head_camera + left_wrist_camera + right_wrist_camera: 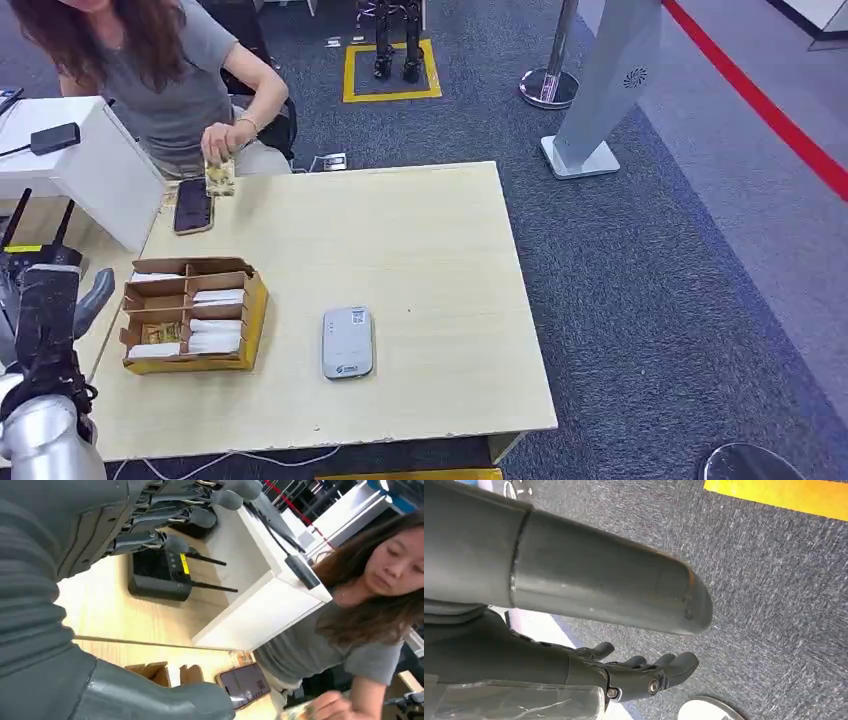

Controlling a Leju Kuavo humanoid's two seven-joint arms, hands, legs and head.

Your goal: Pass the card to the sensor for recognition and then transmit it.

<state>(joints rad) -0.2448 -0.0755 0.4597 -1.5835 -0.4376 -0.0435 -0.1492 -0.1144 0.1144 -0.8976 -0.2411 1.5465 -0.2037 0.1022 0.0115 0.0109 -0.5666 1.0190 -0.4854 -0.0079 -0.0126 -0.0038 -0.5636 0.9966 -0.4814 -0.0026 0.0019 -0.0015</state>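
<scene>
Cards sit just off my left hand (60, 310).
Box (195, 313) by the table's (430, 250) left edge; both hands empty, right hand (644, 672) hanging low.

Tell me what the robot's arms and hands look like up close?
The left arm has a rounded silver metal shell, then a black forearm section with dark cables at the joint. The left hand is matte grey, with a ribbed grey cover, a thick smooth grey thumb and darker jointed fingers with exposed metal links. The right hand looks the same: fat grey thumb, dark fingers with small silver screws.
</scene>
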